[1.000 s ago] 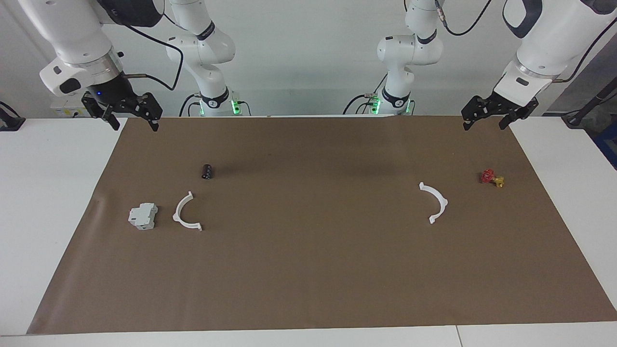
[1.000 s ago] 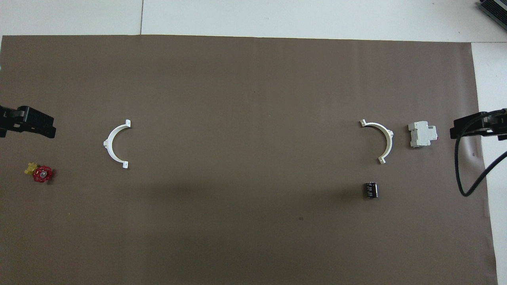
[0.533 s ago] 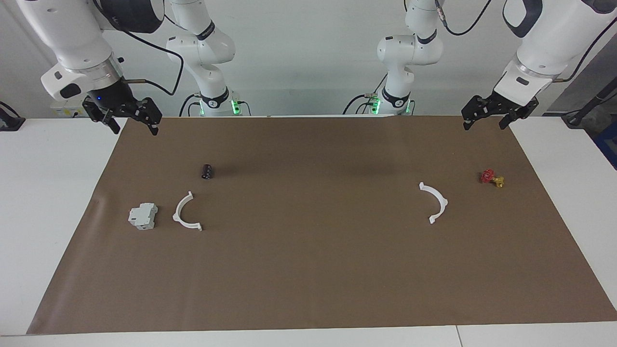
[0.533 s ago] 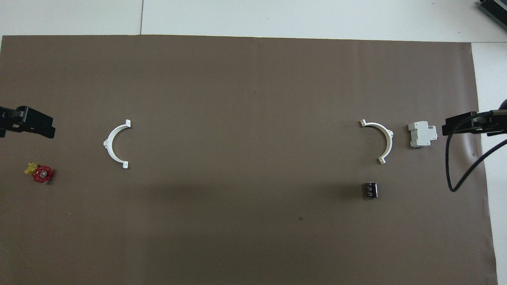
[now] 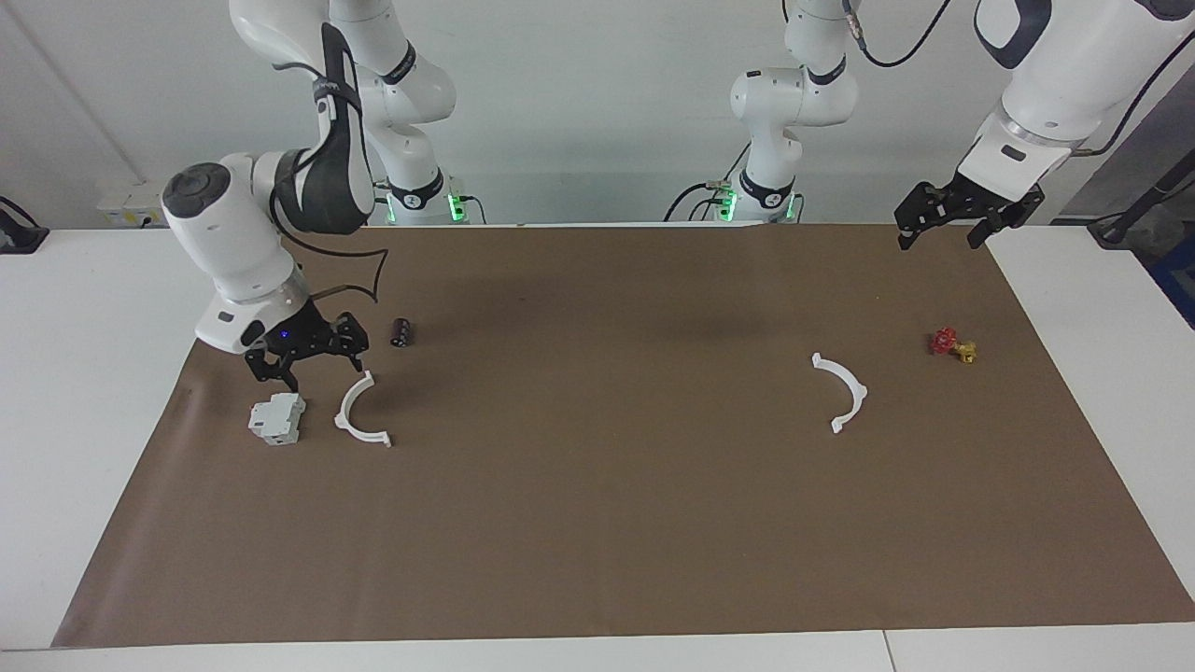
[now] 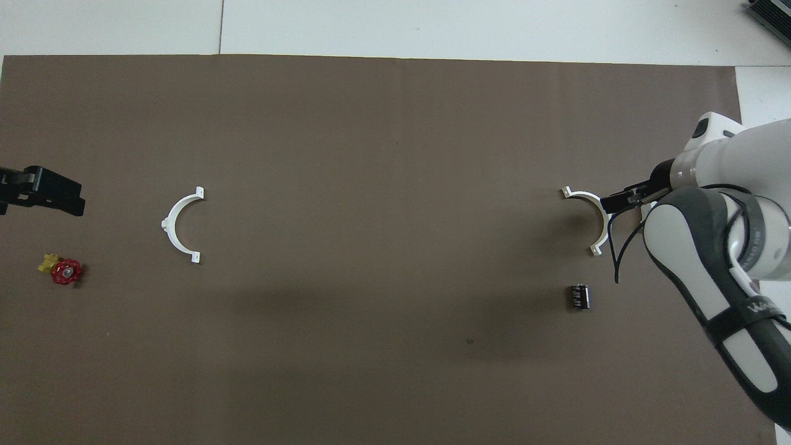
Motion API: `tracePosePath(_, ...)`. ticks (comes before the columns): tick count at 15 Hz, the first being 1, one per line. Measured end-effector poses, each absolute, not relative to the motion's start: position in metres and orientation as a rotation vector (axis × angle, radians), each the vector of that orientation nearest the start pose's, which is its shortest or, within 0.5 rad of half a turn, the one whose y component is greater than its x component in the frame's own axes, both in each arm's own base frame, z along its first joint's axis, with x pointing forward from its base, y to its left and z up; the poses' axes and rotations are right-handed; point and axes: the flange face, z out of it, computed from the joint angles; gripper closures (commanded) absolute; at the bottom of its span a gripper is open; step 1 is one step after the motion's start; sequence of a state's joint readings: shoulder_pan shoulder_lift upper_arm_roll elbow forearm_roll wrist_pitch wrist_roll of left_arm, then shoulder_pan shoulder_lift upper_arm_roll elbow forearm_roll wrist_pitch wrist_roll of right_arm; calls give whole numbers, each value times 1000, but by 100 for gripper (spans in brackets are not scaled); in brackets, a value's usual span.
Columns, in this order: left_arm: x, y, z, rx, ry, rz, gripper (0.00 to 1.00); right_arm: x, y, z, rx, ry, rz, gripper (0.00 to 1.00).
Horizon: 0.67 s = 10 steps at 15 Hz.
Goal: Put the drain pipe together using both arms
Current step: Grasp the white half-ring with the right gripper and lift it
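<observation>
The drain pipe is seen as two separate white half-rings lying flat on the brown mat (image 5: 597,523), well apart. One half-ring (image 5: 360,413) lies toward the right arm's end of the table; the other half-ring (image 5: 842,392) lies toward the left arm's end, with a small red and yellow valve (image 5: 952,344) a little nearer to the robots than it. Taking the first half-ring as landmark, a grey-white block (image 5: 277,418) lies just beside it, toward the table's end, and a small black cylinder (image 5: 401,331) lies nearer to the robots. The right gripper (image 5: 308,362) is held low over the mat, over the gap between block and half-ring, fingers spread apart and pointing down, nothing between them; the arc's curved back is turned toward it and its tabs point away toward the table's middle. The right arm is bent steeply down at the wrist. The left gripper (image 5: 943,224) waits raised over the mat's edge, fingers spread and empty.
</observation>
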<state>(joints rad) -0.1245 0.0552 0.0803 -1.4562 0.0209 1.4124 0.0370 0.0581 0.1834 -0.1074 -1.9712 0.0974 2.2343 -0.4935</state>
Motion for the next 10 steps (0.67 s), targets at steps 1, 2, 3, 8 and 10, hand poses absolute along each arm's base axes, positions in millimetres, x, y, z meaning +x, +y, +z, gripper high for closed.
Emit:
tracePosePath(1,555,-23,634,-3110,123,154,0,604,-25,370,-3038,-660,-153,1)
tracePosePath(2,555,-23,634,-3110,123,154,0,606,-27,354,-3035,-712,-167,1)
tracePosePath(3,555,-23,634,-3110,123,154,0,607,-28,340,-3035,-752,-181,3)
tracePosePath(8,555,-23,634,-3110,123,154,0,603,-38,298,-2998,-908,-156,19)
tracePosePath(10,555,-23,634,-3110,123,154,0,602,-43,293,-2988,-938,-145,36)
